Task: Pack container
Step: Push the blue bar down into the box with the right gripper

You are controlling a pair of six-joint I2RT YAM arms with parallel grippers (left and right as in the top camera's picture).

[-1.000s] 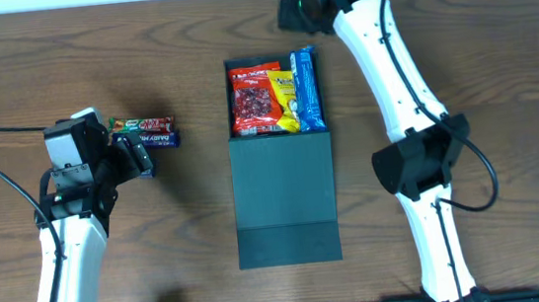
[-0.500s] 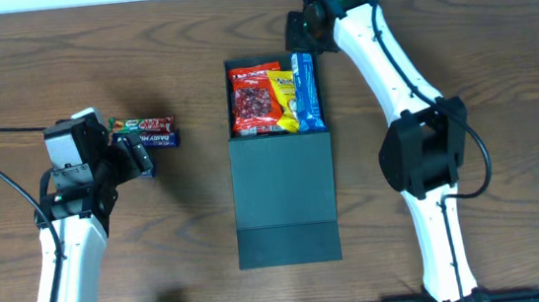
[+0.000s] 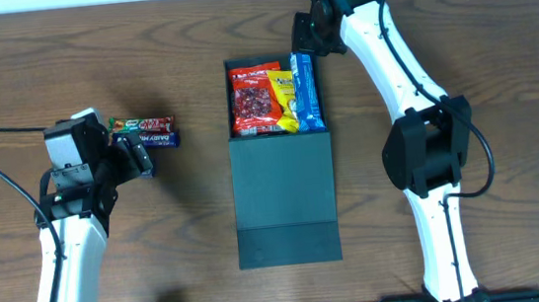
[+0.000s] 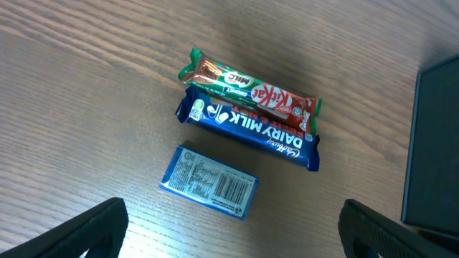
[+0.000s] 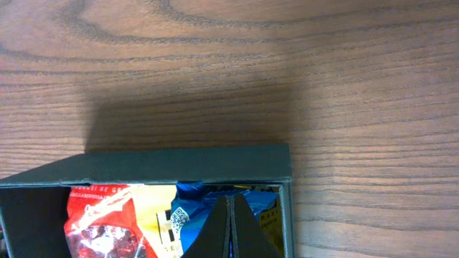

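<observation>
Nearest my base: the container's lid (image 3: 283,184) lies flat on the table (image 3: 180,41), swung open toward me, same dark teal as the box.

My left gripper (image 3: 139,156) is well left of the container, low over the table, jaws spread wide and gripping nothing. In the left wrist view my fingers (image 4: 93,229) sit at the two bottom corners.

Small blue pack (image 4: 208,181) lies on the wood just ahead of the gap between them, not touching either one. Past it is the Dairy Milk bar (image 4: 247,129), then the green-and-red bar (image 4: 247,86). The two bars lie side by side and touching, both clear of the container.

The container (image 5: 186,165) sits mid-table, open compartment on the far side of the lid. Inside, left to right from overhead: red packet (image 3: 256,98), yellow packet (image 3: 285,95), blue packet (image 3: 307,88) along the right wall.

My right gripper (image 5: 230,215) is at the container's far right corner, jaws pinched together with tips meeting. It points down over the blue packet. Cannot tell whether the tips touch it.
</observation>
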